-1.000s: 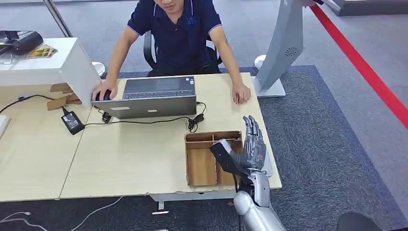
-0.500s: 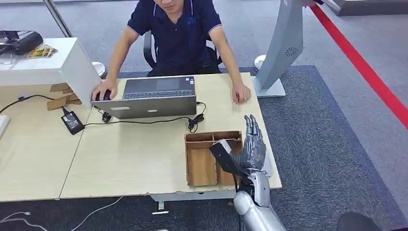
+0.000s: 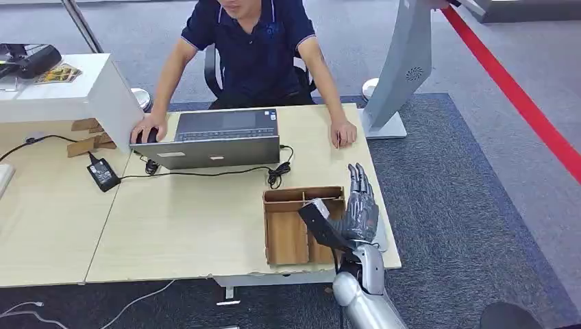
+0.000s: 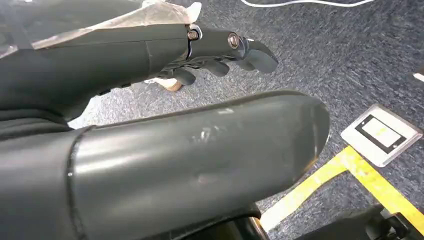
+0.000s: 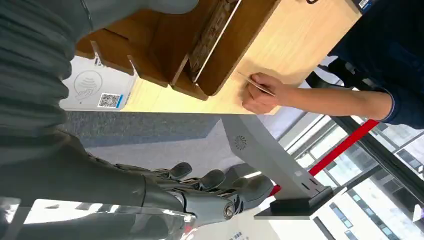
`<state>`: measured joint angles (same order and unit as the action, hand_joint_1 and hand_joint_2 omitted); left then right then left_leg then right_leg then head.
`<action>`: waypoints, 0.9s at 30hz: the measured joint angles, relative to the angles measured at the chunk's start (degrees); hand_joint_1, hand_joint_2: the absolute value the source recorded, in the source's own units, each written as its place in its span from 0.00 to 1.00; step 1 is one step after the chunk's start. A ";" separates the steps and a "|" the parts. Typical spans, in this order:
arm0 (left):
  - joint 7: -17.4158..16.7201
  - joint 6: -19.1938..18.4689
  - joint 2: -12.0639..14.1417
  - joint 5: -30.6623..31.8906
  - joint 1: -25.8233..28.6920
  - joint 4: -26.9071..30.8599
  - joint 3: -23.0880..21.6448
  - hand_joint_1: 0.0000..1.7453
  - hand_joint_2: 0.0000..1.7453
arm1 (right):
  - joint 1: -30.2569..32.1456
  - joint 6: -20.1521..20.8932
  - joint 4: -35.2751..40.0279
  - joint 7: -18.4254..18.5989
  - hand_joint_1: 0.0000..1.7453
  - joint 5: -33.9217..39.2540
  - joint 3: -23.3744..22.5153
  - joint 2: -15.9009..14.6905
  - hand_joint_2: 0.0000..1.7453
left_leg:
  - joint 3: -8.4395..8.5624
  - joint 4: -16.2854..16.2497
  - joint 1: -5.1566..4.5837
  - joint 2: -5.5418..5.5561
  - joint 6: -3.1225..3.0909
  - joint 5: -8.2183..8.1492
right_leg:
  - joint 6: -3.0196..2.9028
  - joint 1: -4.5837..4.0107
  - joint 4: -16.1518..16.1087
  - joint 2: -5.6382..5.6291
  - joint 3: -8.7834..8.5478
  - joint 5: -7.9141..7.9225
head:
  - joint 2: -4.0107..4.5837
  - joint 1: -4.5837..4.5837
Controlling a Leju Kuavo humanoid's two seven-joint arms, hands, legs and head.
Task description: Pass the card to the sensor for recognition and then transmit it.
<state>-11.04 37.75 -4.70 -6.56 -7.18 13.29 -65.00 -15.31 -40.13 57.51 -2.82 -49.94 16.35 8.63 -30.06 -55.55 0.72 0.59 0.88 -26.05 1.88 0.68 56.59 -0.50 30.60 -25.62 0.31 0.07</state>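
Note:
A person sits behind the table and pinches a thin card edge-down on the tabletop near its far right corner. The grey sensor stand rises from the floor just beyond that corner. My right hand hovers over the right end of a wooden divided box, fingers stretched out toward the person, holding nothing. A white card reader with a QR code lies flat on the table beside the box. My left hand hangs over the carpet, empty, fingers loosely bent.
A laptop with its cable and power brick sits before the person, whose other hand rests on a mouse. A white cabinet stands at the far left. A red floor line runs on the right. A floor socket and yellow tape lie below.

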 joint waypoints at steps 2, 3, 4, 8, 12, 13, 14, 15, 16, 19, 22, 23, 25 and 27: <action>0.02 0.00 0.00 0.06 0.00 0.00 0.00 0.00 0.00 | 0.00 0.00 0.00 0.11 0.00 -0.15 0.00 0.00 1.00 | 0.00 0.00 0.00 0.00 0.00 0.00 | 0.00 0.00 0.00 0.00 0.00 0.00 | 0.00 0.00; 0.02 0.00 0.00 0.09 0.00 0.00 0.00 0.00 0.00 | 0.00 0.00 0.00 0.18 0.00 -0.24 0.00 0.00 1.00 | 0.00 0.00 0.00 0.00 0.00 0.00 | 0.00 0.00 0.00 0.00 0.00 0.00 | 0.00 0.00; 0.02 0.00 0.00 0.11 0.00 0.00 0.00 0.00 0.00 | 0.00 0.00 0.00 0.24 0.00 -0.35 0.00 0.00 1.00 | 0.00 0.00 0.00 0.00 0.00 0.00 | 0.00 0.00 0.00 0.00 0.00 0.00 | 0.00 0.00; 0.02 0.00 0.00 0.26 0.00 0.00 -0.02 0.00 0.00 | 0.00 0.00 -0.02 0.87 0.00 -0.92 0.00 0.00 1.00 | 0.00 0.00 0.00 0.00 0.00 0.00 | 0.00 0.00 0.00 0.00 0.00 0.00 | 0.00 0.00; 0.02 -0.02 0.00 0.26 0.00 0.00 0.00 0.00 0.00 | 0.00 0.00 -0.02 1.03 0.00 -1.22 0.00 -0.02 1.00 | 0.00 0.00 0.00 0.00 0.00 0.00 | 0.00 0.00 0.00 0.00 0.00 0.00 | 0.00 0.00; 0.02 -0.02 0.00 0.26 0.00 0.00 -0.02 0.00 0.00 | 0.00 0.00 -0.02 1.05 0.00 -1.31 0.00 -0.02 1.00 | 0.00 0.00 0.00 0.00 0.00 0.00 | 0.00 0.00 0.00 0.00 0.00 0.00 | 0.00 0.00; 0.02 -0.02 0.00 0.28 0.00 0.00 -0.02 0.00 0.00 | 0.00 0.00 -0.02 1.05 0.00 -1.36 0.00 -0.02 1.00 | 0.00 0.00 0.00 0.00 0.00 0.00 | 0.00 0.00 0.00 0.00 0.01 0.00 | 0.00 -0.02; 0.02 0.00 0.00 0.26 0.00 0.00 -0.02 0.00 0.00 | 0.00 0.00 -0.02 1.05 0.00 -1.38 0.00 -0.04 1.00 | 0.00 0.00 0.00 0.00 0.00 0.00 | 0.00 0.00 0.00 0.00 0.01 0.00 | 0.00 0.00; 0.02 0.00 0.00 0.28 0.00 0.00 0.00 0.00 0.00 | 0.00 0.00 -0.02 1.07 0.00 -1.40 -0.02 -0.04 1.00 | 0.00 0.00 0.00 0.00 0.00 0.00 | 0.00 0.00 0.00 0.00 0.01 0.00 | 0.00 0.00; 0.02 -0.02 0.00 0.28 0.00 0.00 0.00 0.00 0.00 | 0.00 0.00 -0.02 1.16 0.00 -1.53 -0.09 -0.06 1.00 | 0.00 0.00 0.00 0.00 0.00 0.00 | 0.00 0.00 0.00 0.00 0.01 0.00 | 0.00 0.00; 0.04 -0.02 0.00 0.28 0.00 0.00 0.00 0.00 0.00 | 0.00 0.00 -0.02 1.22 0.00 -1.68 -0.13 -0.07 1.00 | 0.00 0.00 0.00 0.00 0.00 0.00 | 0.00 0.00 0.00 0.00 0.01 0.00 | 0.00 0.00; 0.04 -0.02 0.00 0.28 0.00 0.00 0.00 0.00 0.00 | 0.00 0.00 -0.02 1.25 0.00 -1.71 -0.17 -0.07 1.00 | 0.00 0.00 0.00 0.00 0.00 0.00 | 0.00 0.00 0.00 0.00 0.01 0.00 | 0.00 0.00; 0.06 0.00 0.00 0.28 0.00 0.00 0.00 0.00 0.00 | 0.00 0.00 -0.04 1.33 0.00 -1.77 -0.22 -0.07 1.00 | 0.00 0.00 0.00 0.00 0.00 0.00 | 0.00 0.00 0.00 0.00 0.01 0.00 | 0.00 0.00; 0.06 0.00 0.00 0.28 0.00 0.00 -0.02 0.00 0.00 | 0.00 0.00 -0.04 1.33 0.00 -1.81 -0.24 -0.09 1.00 | 0.00 0.00 0.00 0.00 0.00 0.00 | 0.00 0.00 0.00 0.00 0.01 0.00 | 0.00 0.00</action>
<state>-10.97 37.75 -4.70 -6.27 -7.18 13.29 -65.02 -15.31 -40.13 57.46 -1.49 -51.76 16.11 8.55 -30.06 -55.55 0.72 0.59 0.88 -26.05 1.88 0.68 56.59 -0.50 30.61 -25.63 0.31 0.07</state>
